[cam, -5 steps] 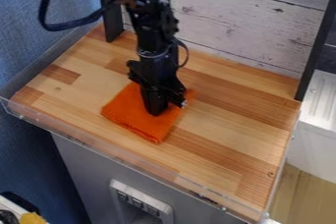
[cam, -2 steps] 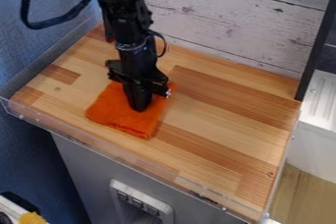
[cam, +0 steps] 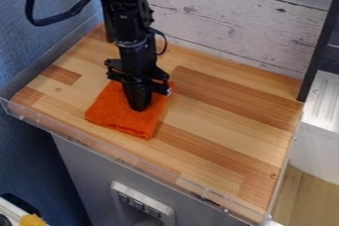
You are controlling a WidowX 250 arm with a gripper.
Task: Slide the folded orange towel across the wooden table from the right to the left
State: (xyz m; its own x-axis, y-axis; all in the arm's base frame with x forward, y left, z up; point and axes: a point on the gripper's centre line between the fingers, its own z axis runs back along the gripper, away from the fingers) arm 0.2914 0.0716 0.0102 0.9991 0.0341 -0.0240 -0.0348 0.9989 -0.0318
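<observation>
Blue textured wall (cam: pixel 29 51) borders the wooden table (cam: pixel 225 136). On its left half lies an orange cloth (cam: pixel 122 113), likely light, soft and floppy, best pinched at a corner or edge. The black gripper (cam: pixel 140 108) points down onto it; its jaws are nearly closed. Whitewashed boards (cam: pixel 232 27) stand behind, rightward.

And there's the pincer (cam: pixel 140 109), covering the orange cloth (cam: pixel 119 113) toward its one o'clock side! Up at eleven, the frame crops the arm (cam: pixel 130 27); at seven, something yellow (cam: pixel 31 221) runs off, unidentifiable.
</observation>
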